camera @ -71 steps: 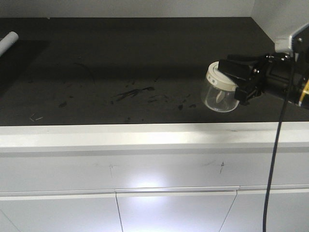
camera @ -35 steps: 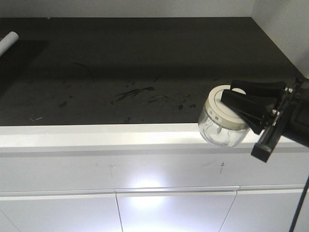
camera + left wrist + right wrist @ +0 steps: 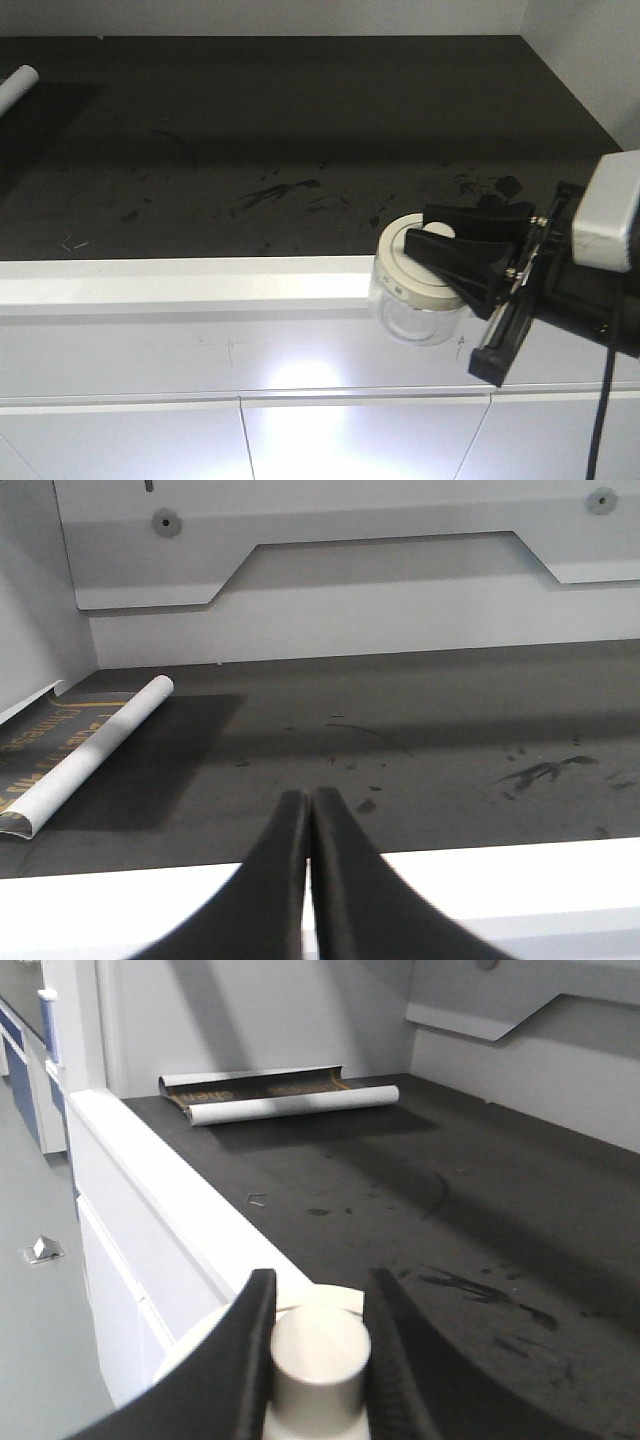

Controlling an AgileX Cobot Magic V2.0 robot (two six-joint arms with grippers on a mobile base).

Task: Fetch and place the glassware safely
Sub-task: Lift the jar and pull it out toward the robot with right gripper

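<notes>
Our right jaws clench the jar (image 3: 415, 300) by its lid knob (image 3: 320, 1360), body hanging below them; we should hold it upright and move slowly. Left jaws pressed together, empty.

A white rolled tube (image 3: 18, 83) lies on the scuffed dark counter (image 3: 300, 110).

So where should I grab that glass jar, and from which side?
Probably the knob in the middle of the lid, coming in level from the side, just over the lid, with fingers either side, as the right gripper has it. The knob is narrow and straight-sided; the jar below is rounded, wide, smooth glass. Whether the lid sits tight cannot be seen, so lift gently.
</notes>
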